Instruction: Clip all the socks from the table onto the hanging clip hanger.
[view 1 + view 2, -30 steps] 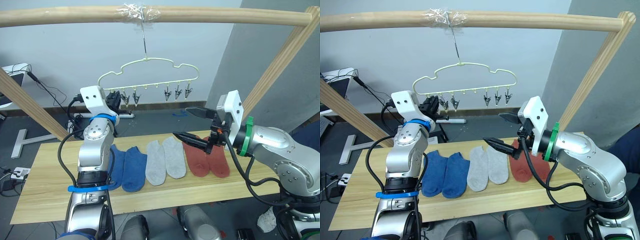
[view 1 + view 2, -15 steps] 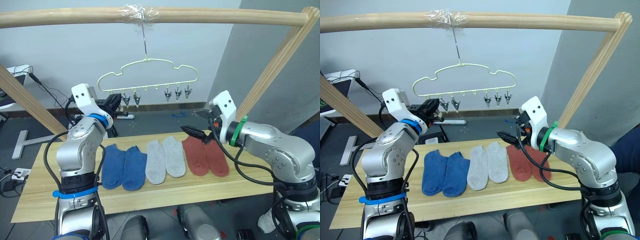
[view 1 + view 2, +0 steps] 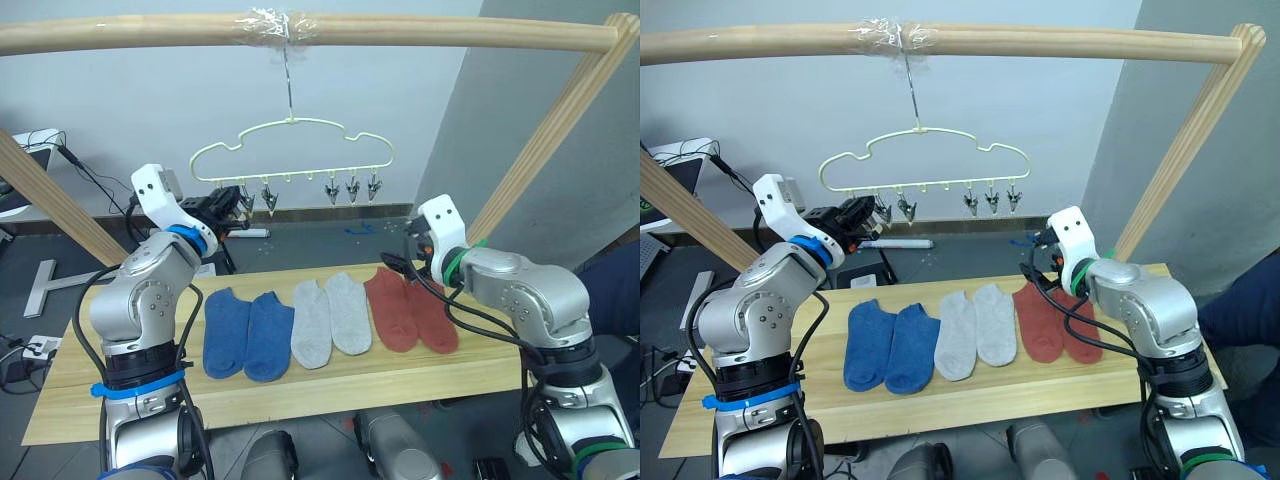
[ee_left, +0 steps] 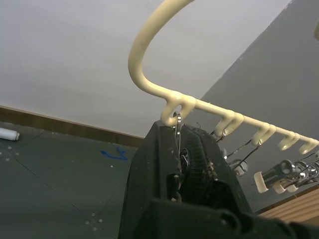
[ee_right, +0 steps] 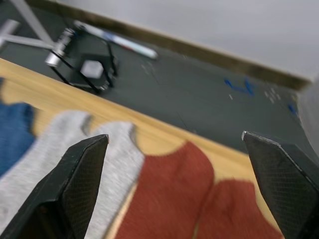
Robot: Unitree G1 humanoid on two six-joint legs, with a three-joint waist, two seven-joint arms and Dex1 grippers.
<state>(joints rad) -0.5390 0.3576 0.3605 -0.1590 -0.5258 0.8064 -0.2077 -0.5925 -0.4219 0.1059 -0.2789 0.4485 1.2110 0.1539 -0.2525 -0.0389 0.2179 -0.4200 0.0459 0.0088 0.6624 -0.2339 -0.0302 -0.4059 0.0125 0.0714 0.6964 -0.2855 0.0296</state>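
Six socks lie in a row on the wooden table [image 3: 300, 392]: two blue socks [image 3: 246, 335], two light grey socks [image 3: 330, 318] and two rust red socks [image 3: 410, 312]. The pale-yellow clip hanger [image 3: 290, 125] hangs above them with a row of metal clips [image 3: 350, 188]. My left gripper [image 3: 228, 206] is raised to the hanger's left end; in the left wrist view it [image 4: 177, 132] is shut on the leftmost clip [image 4: 177, 119]. My right gripper [image 5: 174, 135] is open just above the red socks [image 5: 164, 199], holding nothing.
A horizontal wooden pole [image 3: 400, 32] carries the hanger's hook. Slanted poles stand at the left [image 3: 50, 205] and right [image 3: 560, 120] behind the table. Cables and a white stand [image 3: 45, 275] lie on the floor at the back left.
My right arm has drawn back and lowered, bringing the open gripper down over the red socks. My left gripper has shifted left at the hanger's end, and the hanger has swung slightly left.
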